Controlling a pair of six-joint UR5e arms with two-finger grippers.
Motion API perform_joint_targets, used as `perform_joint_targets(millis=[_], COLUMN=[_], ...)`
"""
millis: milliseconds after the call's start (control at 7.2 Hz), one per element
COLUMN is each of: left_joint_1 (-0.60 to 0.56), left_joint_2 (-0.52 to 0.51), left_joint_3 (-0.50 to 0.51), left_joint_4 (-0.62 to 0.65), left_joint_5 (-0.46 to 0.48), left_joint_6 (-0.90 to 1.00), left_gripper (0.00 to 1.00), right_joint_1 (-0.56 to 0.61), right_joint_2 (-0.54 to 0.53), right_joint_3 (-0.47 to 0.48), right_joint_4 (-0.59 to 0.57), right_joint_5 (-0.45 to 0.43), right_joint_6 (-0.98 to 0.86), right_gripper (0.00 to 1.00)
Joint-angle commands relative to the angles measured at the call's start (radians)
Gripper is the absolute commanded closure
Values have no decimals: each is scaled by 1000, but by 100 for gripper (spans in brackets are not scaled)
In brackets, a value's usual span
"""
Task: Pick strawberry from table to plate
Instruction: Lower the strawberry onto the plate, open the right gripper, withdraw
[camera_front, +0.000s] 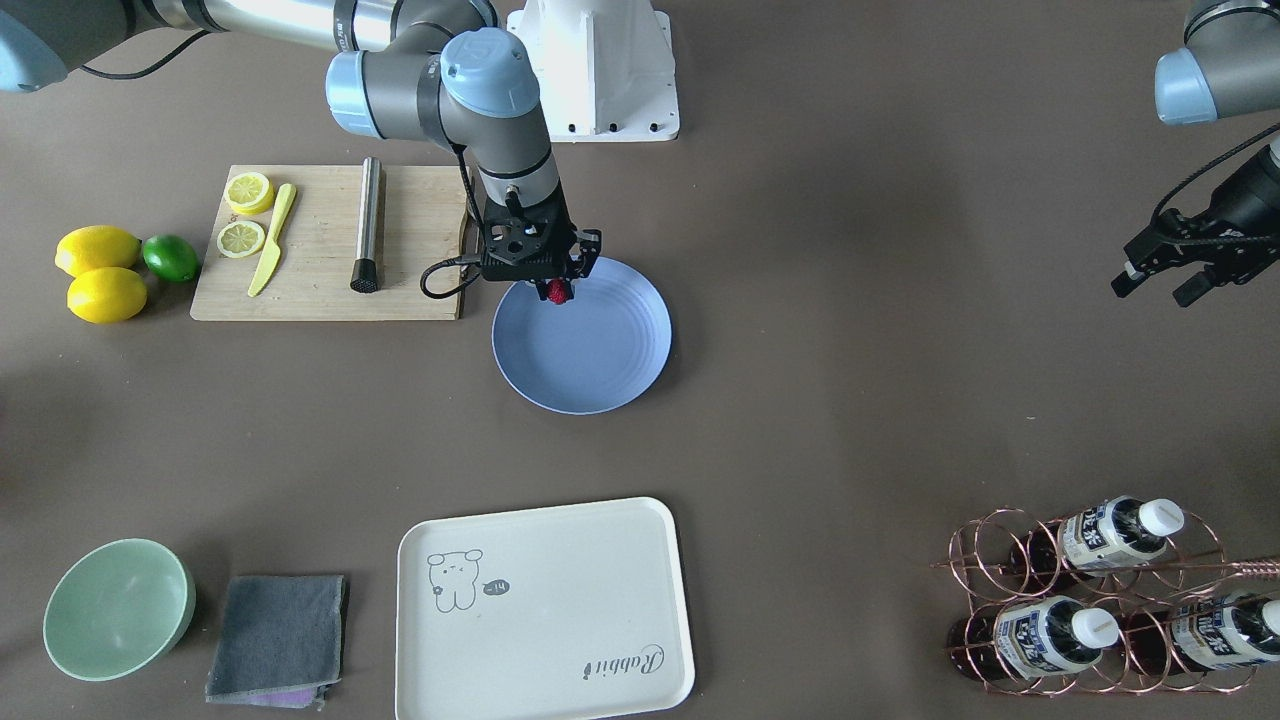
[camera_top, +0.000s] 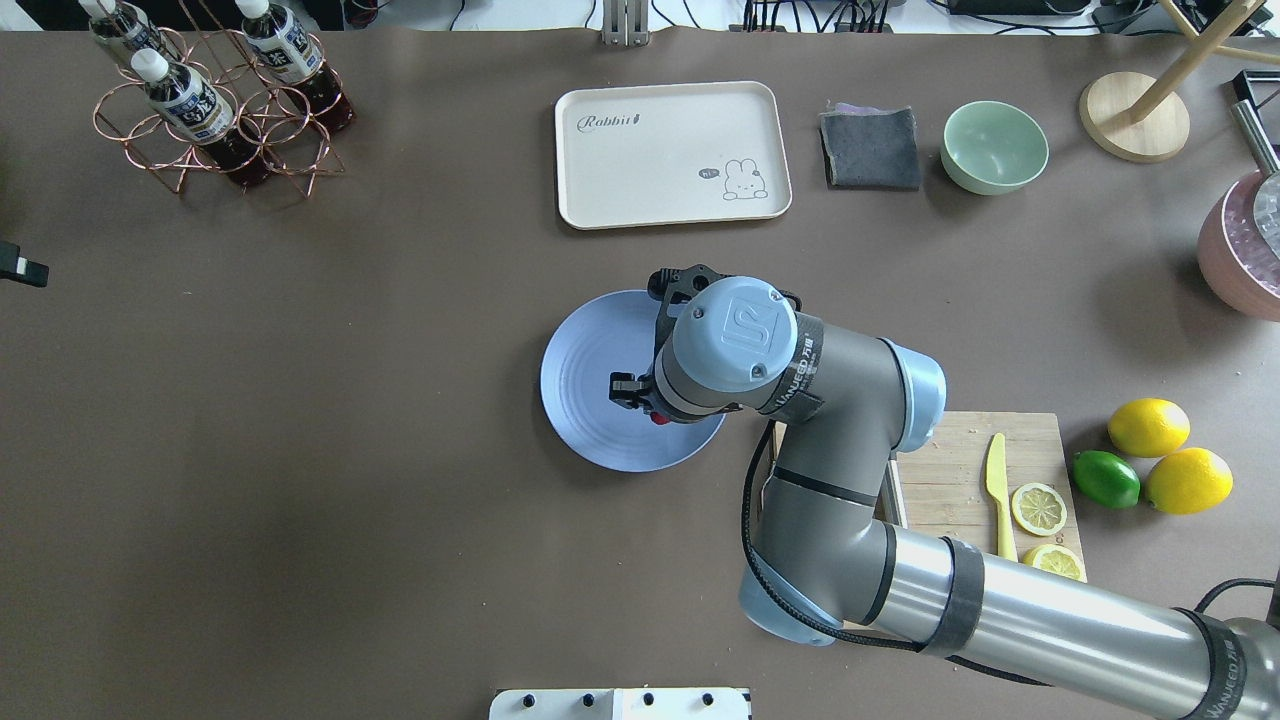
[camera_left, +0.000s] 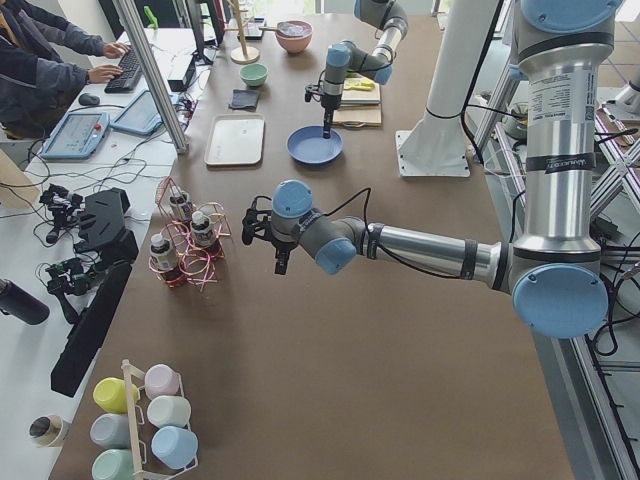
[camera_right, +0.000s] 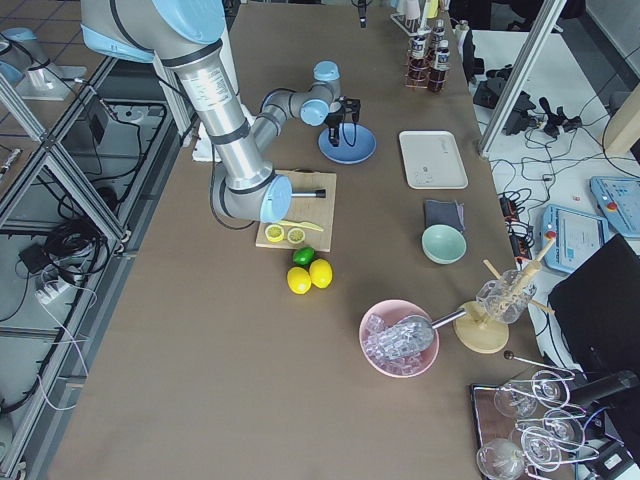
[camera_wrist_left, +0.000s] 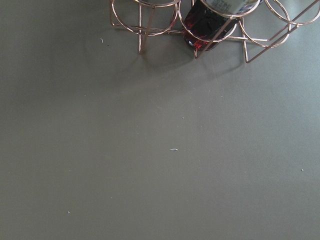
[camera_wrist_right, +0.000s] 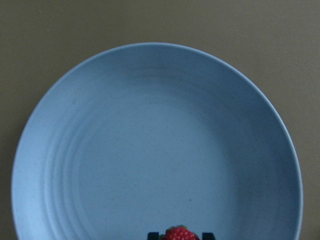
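The light-blue plate (camera_front: 590, 350) lies mid-table on the brownish-grey table (camera_front: 850, 400). My right gripper (camera_front: 558, 288) points down over the plate's rim nearest the robot, shut on the small red strawberry (camera_front: 558, 292). In the right wrist view the strawberry (camera_wrist_right: 179, 233) sits between the two dark fingertips (camera_wrist_right: 155, 235) just above the plate (camera_wrist_right: 150, 150). The overhead view shows only a red sliver of strawberry (camera_top: 660, 418) beneath the wrist, over the plate (camera_top: 590, 370). My left gripper (camera_front: 1158, 285) hovers far off near the bottle rack, open and holding nothing.
A wooden cutting board (camera_front: 320, 290) with lemon slices, a yellow knife and a metal muddler lies beside the plate. Two lemons (camera_front: 100, 272) and a lime (camera_front: 170, 257) sit beyond it. A cream tray (camera_front: 545, 610), green bowl (camera_front: 118, 608), grey cloth (camera_front: 278, 635) and copper bottle rack (camera_front: 1100, 600) line the far side.
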Motion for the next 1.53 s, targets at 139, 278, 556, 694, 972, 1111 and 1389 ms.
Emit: perform_joint_targets(millis=[139, 278, 556, 694, 972, 1111, 1389], left_joint_1=[1, 0, 1, 1, 1, 3, -37], left_joint_2=[12, 12, 12, 12, 9, 0, -5], left_joint_3=[-3, -3, -3, -1, -4, -3, -4], left_joint_4=[-2, -2, -2, -2, 0, 20, 89], left_joint_5=[5, 7, 7, 7, 1, 1, 13], left_joint_6=[0, 0, 0, 0, -11, -11, 75], left_gripper=[9, 9, 9, 9, 8, 8, 9], right_joint_1=[21, 23, 21, 21, 42, 103, 302], right_joint_2=[42, 48, 51, 49, 54, 30, -61], right_joint_3=[-114, -128, -128, -128, -117, -75, 76], right_joint_4=[78, 80, 80, 80, 78, 59, -105], right_joint_5=[-2, 0, 0, 0, 12, 83, 206], right_joint_6=[-2, 2, 5, 4, 1, -8, -214], right_gripper=[100, 100, 2, 0, 0, 0, 0])
